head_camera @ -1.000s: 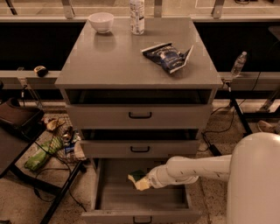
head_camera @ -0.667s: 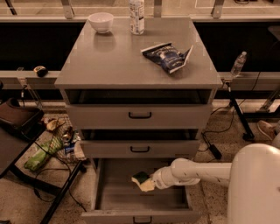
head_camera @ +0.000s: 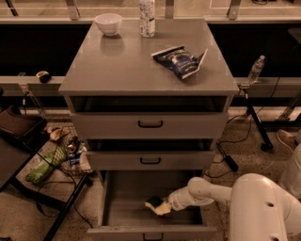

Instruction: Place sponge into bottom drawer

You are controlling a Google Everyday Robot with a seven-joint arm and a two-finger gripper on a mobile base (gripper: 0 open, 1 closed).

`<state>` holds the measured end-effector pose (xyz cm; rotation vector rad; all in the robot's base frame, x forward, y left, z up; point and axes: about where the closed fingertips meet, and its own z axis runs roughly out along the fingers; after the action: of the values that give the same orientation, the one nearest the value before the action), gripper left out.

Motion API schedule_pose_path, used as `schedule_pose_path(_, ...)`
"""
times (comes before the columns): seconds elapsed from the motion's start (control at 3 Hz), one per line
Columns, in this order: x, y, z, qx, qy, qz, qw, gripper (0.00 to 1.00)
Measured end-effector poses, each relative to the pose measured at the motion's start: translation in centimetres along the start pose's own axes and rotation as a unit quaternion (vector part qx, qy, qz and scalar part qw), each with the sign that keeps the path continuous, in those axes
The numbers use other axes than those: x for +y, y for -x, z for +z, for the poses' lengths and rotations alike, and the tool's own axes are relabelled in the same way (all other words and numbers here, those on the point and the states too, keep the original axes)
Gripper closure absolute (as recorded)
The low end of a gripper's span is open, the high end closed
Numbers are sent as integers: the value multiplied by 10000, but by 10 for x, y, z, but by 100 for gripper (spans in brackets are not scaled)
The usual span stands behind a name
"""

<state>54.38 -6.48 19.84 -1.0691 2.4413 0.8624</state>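
The bottom drawer (head_camera: 123, 217) is pulled open at the foot of the grey cabinet, its plain grey inside showing. The sponge (head_camera: 157, 205), dark green on top and pale yellow below, is inside the drawer near its middle, low over the floor. My gripper (head_camera: 165, 205) reaches in from the right on a white arm and is right against the sponge's right end. I cannot tell whether the sponge rests on the drawer floor.
Two shallower drawers (head_camera: 150, 124) above are shut. On the cabinet top lie a dark blue snack bag (head_camera: 180, 60), a white bowl (head_camera: 108, 23) and a can (head_camera: 146, 11). Clutter and a folding stand (head_camera: 51, 160) are on the floor to the left.
The gripper and sponge have moved lower and slightly right, deeper into the bottom drawer.
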Motion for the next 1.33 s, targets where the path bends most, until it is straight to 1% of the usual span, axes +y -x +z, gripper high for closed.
schedule_pose_path(0.33, -40, 15, 5, -364, -129, 57, 9992, 100)
schedule_pose_path(0.67, -55, 24, -1, -445, -261, 49, 9987, 73)
schedule_pose_path(1.33, -55, 24, -1, -445, -261, 49, 9987, 27)
